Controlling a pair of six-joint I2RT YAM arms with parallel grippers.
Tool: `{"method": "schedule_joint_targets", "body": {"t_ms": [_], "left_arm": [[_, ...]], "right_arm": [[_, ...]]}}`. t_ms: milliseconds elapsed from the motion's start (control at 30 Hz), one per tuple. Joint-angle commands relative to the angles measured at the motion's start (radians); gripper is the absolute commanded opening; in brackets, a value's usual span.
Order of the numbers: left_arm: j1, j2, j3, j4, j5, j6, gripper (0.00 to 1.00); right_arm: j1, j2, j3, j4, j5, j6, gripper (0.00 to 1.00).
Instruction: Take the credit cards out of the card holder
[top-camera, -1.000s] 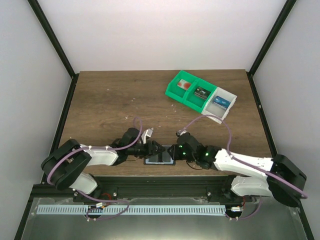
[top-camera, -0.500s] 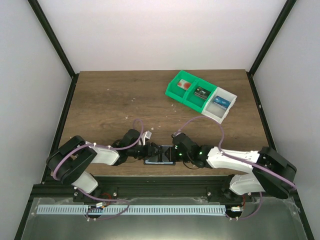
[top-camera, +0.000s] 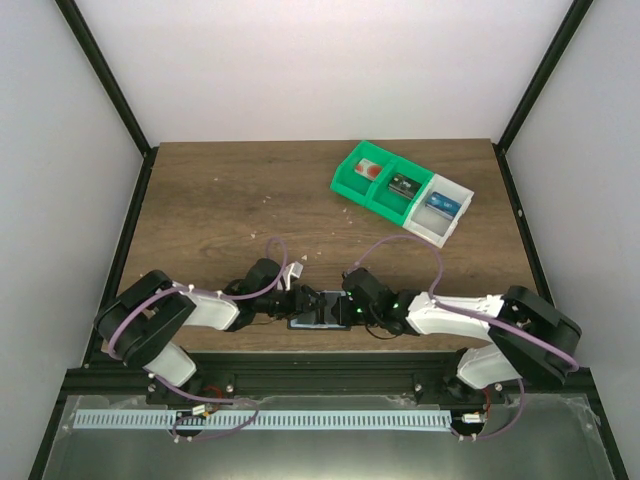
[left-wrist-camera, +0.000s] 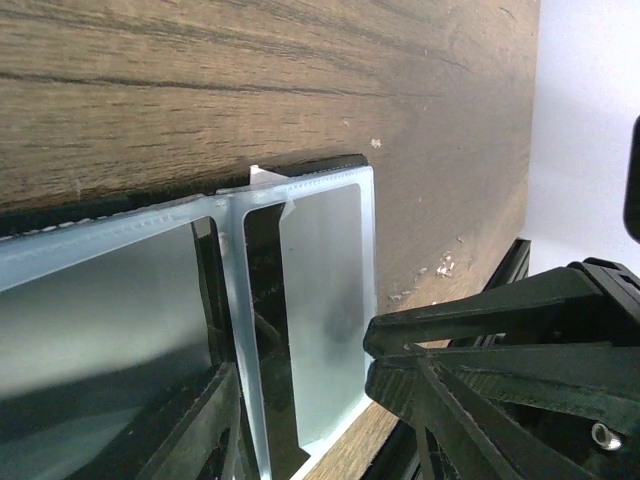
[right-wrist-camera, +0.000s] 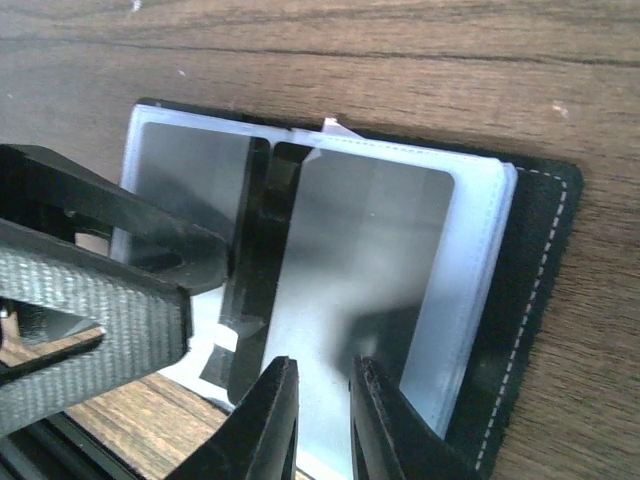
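The card holder lies open and flat near the table's front edge, between my two grippers. Its black edges and two pale blue-grey panels show in the left wrist view and the right wrist view. My left gripper is open, low over the holder's spine. My right gripper is low over the right panel, jaws a narrow gap apart with nothing seen between them. I cannot make out any card in the frosted panels.
A green two-compartment bin and an attached white bin stand at the back right, each compartment holding a small card-like item. The table's front edge and a black rail run just below the holder.
My right gripper has moved left onto the holder's right panel. My left gripper has stayed almost in place over the holder. The holder itself has stayed in place.
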Motion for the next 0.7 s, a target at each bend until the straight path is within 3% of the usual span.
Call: {"method": "schedule_joint_targets", "body": {"t_ms": [0,667], "left_arm": [[0.005,0.029,-0.016,0.0,-0.015,0.018,0.49],[0.004,0.085,-0.019,0.053,0.005,0.012,0.26]], "right_arm": [[-0.008,0.025,-0.015,0.009,0.017,0.009,0.17],[-0.009,0.038,-0.039,-0.001,0.032,0.028,0.14]]}}
